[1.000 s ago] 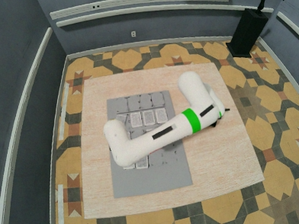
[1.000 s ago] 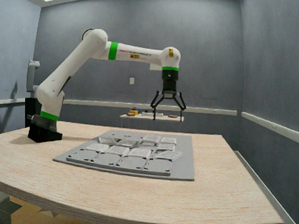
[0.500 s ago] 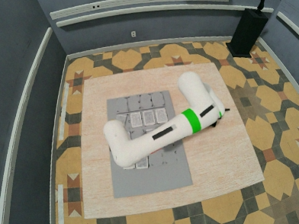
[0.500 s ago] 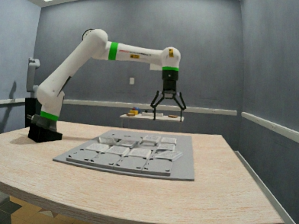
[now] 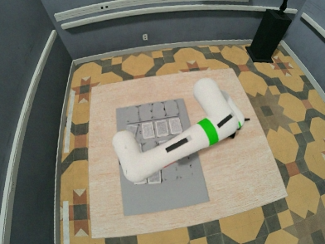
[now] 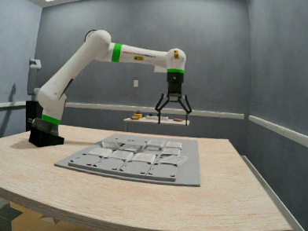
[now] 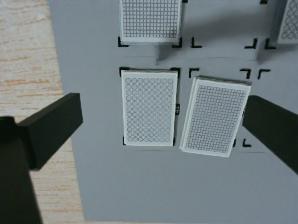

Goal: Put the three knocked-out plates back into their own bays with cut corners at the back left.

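In the wrist view a sealed 96-well plate [image 7: 149, 107] lies flat and square inside its bay's corner pieces at the deck's left edge. Beside it on the right, a sealed 384-well plate [image 7: 215, 116] lies skewed, turned a little, and covers some of its bay's corner marks. My gripper [image 7: 162, 109] is open and empty, with one finger left of the 96-well plate and the other right of the 384-well plate. In the exterior view the gripper [image 6: 172, 114] hangs well above the grey deck [image 6: 135, 157].
Another 384-well plate [image 7: 151, 21] sits in the bay above the 96-well plate, and part of a further plate [image 7: 288, 21] shows at the top right. Wooden table [image 7: 27, 65] lies left of the deck. In the top view the arm [image 5: 174, 145] hides much of the deck.
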Robot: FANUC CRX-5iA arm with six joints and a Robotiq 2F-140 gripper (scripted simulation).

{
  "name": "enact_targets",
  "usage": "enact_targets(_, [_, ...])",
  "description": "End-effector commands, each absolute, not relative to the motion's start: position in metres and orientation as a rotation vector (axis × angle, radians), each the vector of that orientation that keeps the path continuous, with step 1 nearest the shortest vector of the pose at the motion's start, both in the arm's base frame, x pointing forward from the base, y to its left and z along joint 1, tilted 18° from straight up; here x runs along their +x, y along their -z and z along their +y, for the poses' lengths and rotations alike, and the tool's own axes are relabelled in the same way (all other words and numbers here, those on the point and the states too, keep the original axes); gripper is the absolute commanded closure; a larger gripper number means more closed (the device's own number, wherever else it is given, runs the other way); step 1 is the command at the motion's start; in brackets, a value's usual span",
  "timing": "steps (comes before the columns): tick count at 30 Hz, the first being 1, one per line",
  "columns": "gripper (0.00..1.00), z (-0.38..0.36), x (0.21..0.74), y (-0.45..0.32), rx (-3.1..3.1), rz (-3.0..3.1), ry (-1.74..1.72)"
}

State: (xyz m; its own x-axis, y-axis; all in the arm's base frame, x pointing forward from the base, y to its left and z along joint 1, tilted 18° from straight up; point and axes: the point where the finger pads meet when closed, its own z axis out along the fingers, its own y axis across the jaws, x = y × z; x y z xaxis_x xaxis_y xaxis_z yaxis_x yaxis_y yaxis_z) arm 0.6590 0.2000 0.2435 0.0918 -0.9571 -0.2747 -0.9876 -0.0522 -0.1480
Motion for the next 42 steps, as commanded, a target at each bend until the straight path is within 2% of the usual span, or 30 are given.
enact_targets(1, [0.00, 0.199, 0.659, -0.245, -2.078, 1.930, -0.144])
enact_targets(15, [0.00, 0.199, 0.659, -0.245, -2.078, 1.930, -0.144])
enact_targets(16, [0.30, 0.198, 0.656, -0.243, -2.109, 1.894, -0.136])
enact_targets(31, [0.30, 0.182, 0.612, -0.221, -2.450, 1.405, -0.042])
enact_targets(42, [0.30, 0.172, 0.581, -0.205, -2.450, 1.405, -0.042])
